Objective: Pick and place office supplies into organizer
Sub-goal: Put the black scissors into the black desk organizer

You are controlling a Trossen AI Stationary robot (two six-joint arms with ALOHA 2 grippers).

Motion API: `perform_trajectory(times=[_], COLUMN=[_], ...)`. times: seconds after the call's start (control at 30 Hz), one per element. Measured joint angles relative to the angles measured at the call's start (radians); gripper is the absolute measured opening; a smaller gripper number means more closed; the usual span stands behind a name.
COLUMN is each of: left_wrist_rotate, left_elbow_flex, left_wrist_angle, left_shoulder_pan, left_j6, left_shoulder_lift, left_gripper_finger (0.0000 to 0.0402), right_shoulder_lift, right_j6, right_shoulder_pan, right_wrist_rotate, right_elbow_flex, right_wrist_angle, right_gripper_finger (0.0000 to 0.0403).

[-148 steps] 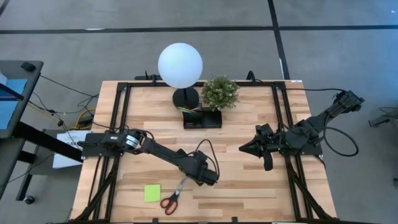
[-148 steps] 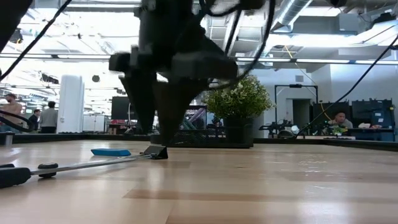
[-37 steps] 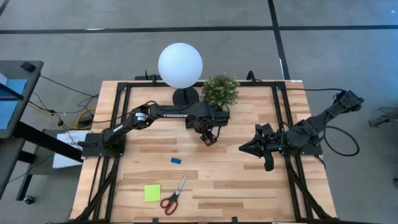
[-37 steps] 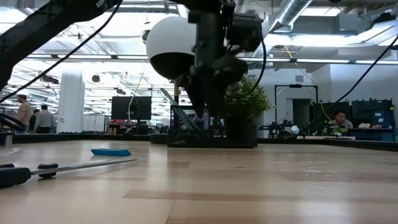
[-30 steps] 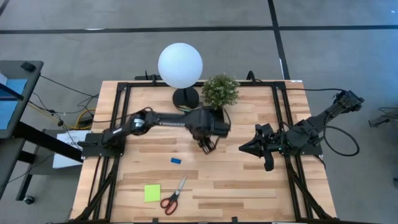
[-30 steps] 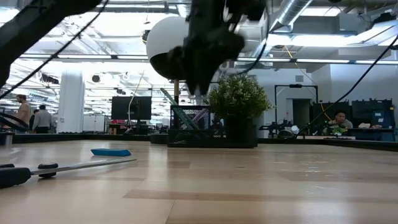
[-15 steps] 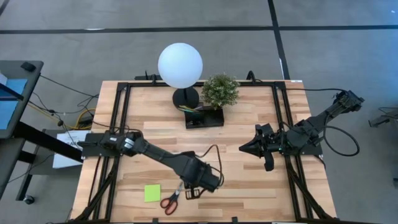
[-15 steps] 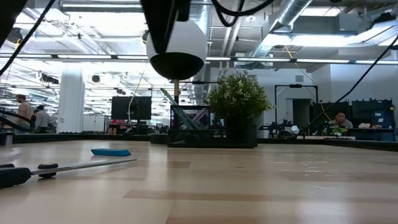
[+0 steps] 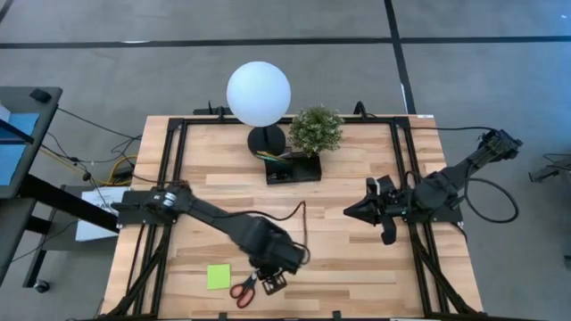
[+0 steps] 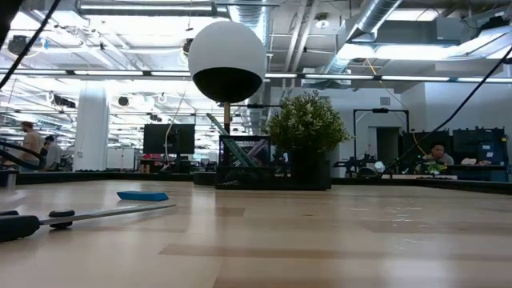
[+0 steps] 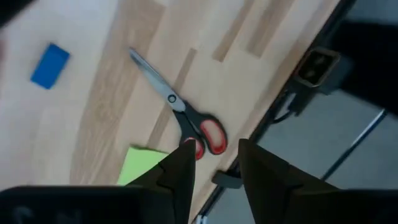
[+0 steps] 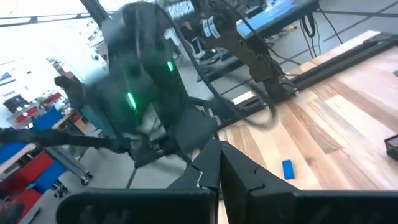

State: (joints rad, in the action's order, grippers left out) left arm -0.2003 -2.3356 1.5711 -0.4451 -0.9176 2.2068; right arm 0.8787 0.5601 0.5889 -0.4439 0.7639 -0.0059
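With pens already standing in the organizer (image 9: 292, 169), the left gripper (image 9: 273, 283), fingers parted and empty, hangs over the scissors (image 9: 243, 287); sticky pad (image 9: 218, 276) nearby; right gripper (image 9: 350, 212) clenched.

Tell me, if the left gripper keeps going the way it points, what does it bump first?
Most likely the red-handled scissors. The left gripper hangs open right over their handles, pointing down. The green sticky pad lies just beside, so depth leaves some doubt.

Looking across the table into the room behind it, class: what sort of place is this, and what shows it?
Probably an open lab or workshop: exposed ceiling ducts, benches with monitors and equipment, and people working at the far benches.
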Motion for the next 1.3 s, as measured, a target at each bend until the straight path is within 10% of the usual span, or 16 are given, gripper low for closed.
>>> perform_trajectory(times=[0.27, 0.67, 0.97, 1.3], left_wrist_rotate=[0.365, 0.187, 0.178, 0.119], left_elbow_flex=[0.063, 0.472, 0.774, 0.889], left_wrist_angle=[0.000, -0.160, -0.608, -0.617], left_shoulder_pan=[-0.169, -0.327, -0.280, -0.263], left_j6=[-0.336, -0.582, -0.364, -0.306], left_shoulder_lift=[-0.182, -0.176, -0.176, -0.176], left_gripper_finger=[0.0111, 0.0111, 0.0111, 0.0111], right_shoulder_lift=[-0.015, -0.015, -0.015, -0.007], right_j6=[-0.009, -0.011, -0.011, -0.011], right_shoulder_pan=[0.006, 0.005, 0.015, 0.058], right_wrist_rotate=[-0.001, -0.002, -0.003, -0.003], right_elbow_flex=[0.000, 0.000, 0.000, 0.000], right_wrist_angle=[0.000, 0.000, 0.032, 0.060], right_gripper_finger=[0.0001, 0.0001, 0.0001, 0.0001])
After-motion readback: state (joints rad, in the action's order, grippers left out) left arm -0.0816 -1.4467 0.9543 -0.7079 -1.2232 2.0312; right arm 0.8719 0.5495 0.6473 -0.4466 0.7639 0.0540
